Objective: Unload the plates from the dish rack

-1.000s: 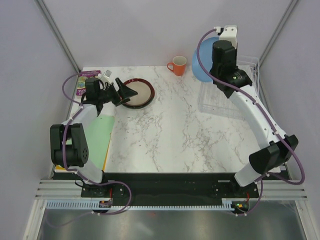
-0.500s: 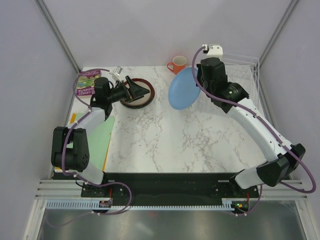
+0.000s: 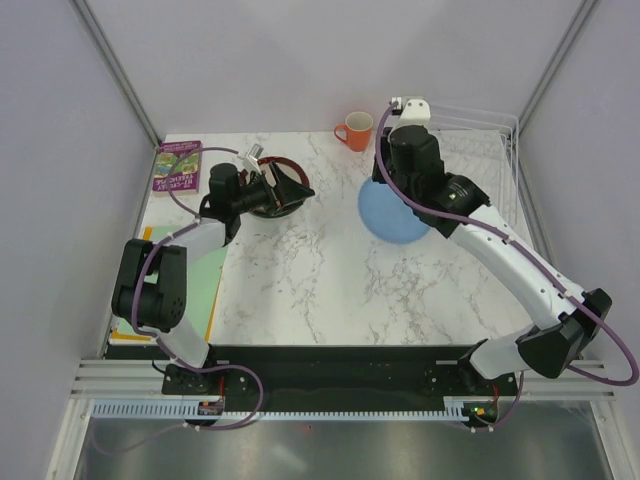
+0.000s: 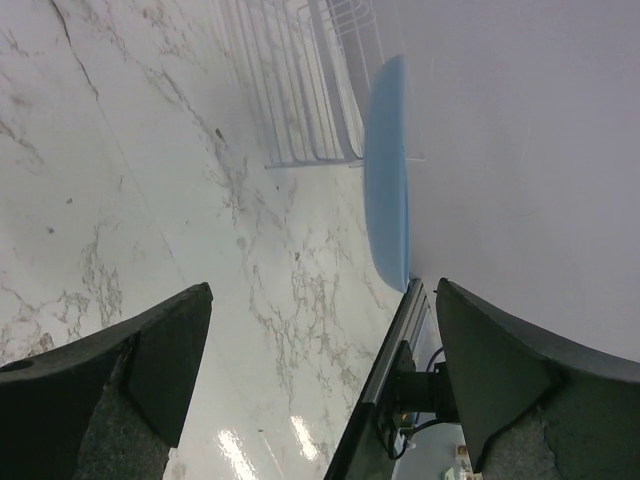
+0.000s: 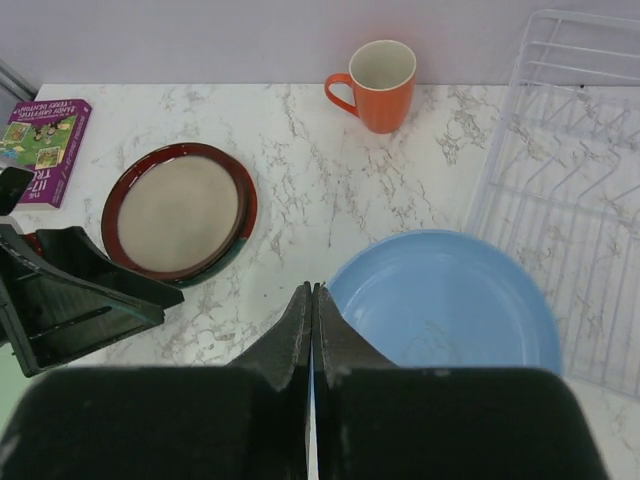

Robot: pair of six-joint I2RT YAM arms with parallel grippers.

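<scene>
White marble tabletop (image 3: pixel 320 270) between pale grey walls (image 3: pixel 250 60); left fingers (image 4: pixel 150 370) spread, right fingers (image 5: pixel 290 340) pinching light blue plate (image 5: pixel 450 300).

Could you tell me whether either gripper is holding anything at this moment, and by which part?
The right gripper is shut on the rim of the plain light blue round plate. The open left gripper holds nothing.

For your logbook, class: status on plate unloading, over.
Left gripper open, near rimmed plate. Right gripper shut on blue plate, out of dish rack. Orange mug well clear.
</scene>
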